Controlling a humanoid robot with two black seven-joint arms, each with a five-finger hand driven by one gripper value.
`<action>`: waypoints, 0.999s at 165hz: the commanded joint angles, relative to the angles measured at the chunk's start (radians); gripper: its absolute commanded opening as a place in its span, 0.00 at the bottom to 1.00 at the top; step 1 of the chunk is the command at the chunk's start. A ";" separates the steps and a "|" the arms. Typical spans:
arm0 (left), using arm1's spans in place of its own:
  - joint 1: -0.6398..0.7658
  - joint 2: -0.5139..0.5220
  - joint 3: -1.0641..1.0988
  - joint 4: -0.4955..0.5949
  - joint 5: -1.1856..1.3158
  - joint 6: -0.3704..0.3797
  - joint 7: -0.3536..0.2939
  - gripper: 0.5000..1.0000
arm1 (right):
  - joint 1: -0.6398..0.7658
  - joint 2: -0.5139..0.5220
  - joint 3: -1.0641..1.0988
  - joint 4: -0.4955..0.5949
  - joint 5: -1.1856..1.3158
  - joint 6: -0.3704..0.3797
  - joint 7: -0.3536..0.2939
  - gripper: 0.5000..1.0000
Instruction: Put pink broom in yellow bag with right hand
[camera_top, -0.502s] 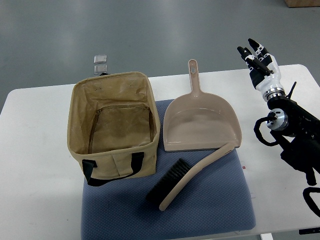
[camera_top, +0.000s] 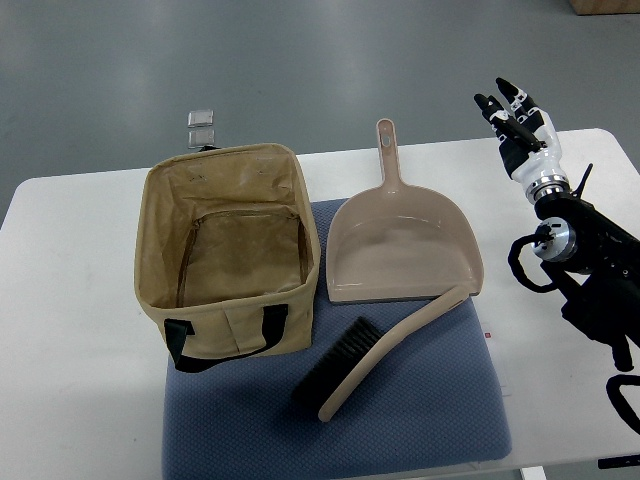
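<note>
From the top view, the pinkish-beige plastic hand broom with dark bristles (camera_top: 385, 351) lies slantwise on the blue-grey quilted mat (camera_top: 440, 420), its handle tip just beside the matching dustpan (camera_top: 400, 250). The tan-yellow fabric bag with black straps (camera_top: 225, 245) stands open-mouthed on the mat, ready to receive the broom. The right hand (camera_top: 515, 115) hovers near the tabletop's far right edge, fingers extended and holding nothing (the reach looks unstarted).
</note>
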 joint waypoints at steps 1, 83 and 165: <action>-0.002 0.000 -0.001 0.000 -0.001 0.000 0.000 1.00 | -0.002 -0.002 -0.001 0.000 0.000 0.001 -0.001 0.86; 0.000 0.000 -0.001 0.000 -0.001 0.000 0.000 1.00 | 0.011 -0.017 -0.001 0.000 -0.012 0.001 -0.004 0.86; 0.000 0.000 -0.001 0.000 -0.001 0.000 0.000 1.00 | 0.043 -0.063 -0.119 0.011 -0.089 0.007 0.001 0.86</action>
